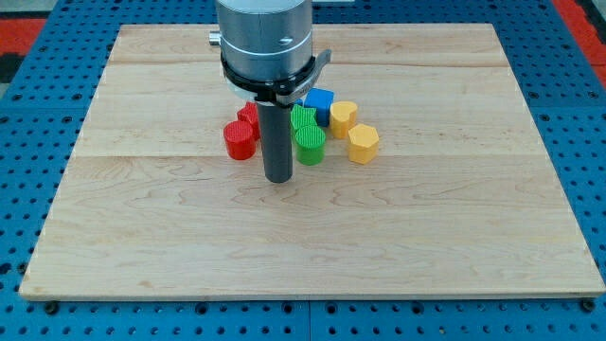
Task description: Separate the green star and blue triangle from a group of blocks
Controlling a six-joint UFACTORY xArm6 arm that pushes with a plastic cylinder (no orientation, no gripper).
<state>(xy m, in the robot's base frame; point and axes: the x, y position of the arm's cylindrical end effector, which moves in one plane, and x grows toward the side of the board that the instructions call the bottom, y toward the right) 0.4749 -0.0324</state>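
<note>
My tip (277, 177) is a bare rod with no fingers to spread or pinch; it rests on the wooden board (142, 237) just below centre, between the red cylinder (240, 139) at its left and the green block (310, 144) at its right. A second green block (303, 117), possibly the star, sits behind, and a blue block (320, 99) above it, shape unclear. They look light, rigid and easily slid; push flat faces. Two yellow blocks (352, 128) crowd the right; open board lies below

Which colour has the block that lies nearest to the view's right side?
Yellow. The yellow block, roughly hexagonal, shows clearly in the camera view.
</note>
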